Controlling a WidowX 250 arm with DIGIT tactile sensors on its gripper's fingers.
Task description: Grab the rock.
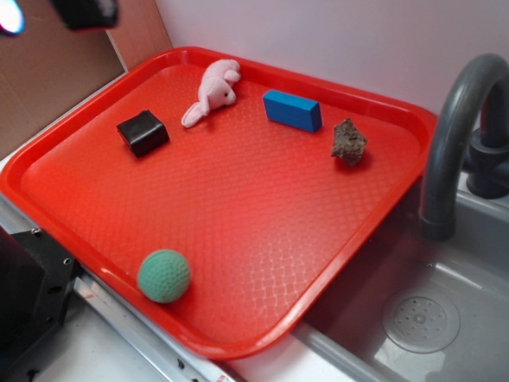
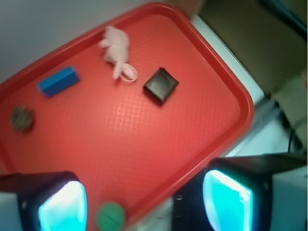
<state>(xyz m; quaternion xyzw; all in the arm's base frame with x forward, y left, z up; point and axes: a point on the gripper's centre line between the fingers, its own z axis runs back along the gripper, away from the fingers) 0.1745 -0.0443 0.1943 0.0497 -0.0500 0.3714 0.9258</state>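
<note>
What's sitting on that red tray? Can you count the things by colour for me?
Black: 1, the cube
Pink: 1, the plush toy
Blue: 1, the block
Brown-grey: 1, the rock
Green: 1, the ball
Total: 5 things on the tray

The rock (image 1: 348,142) stands clear on all sides, the blue block (image 1: 293,110) nearest.

Our claw (image 2: 144,202) hangs spread wide and empty above the red tray (image 2: 231,91); the rock (image 2: 22,119) lies well off beyond our left-hand finger (image 2: 62,207).
</note>
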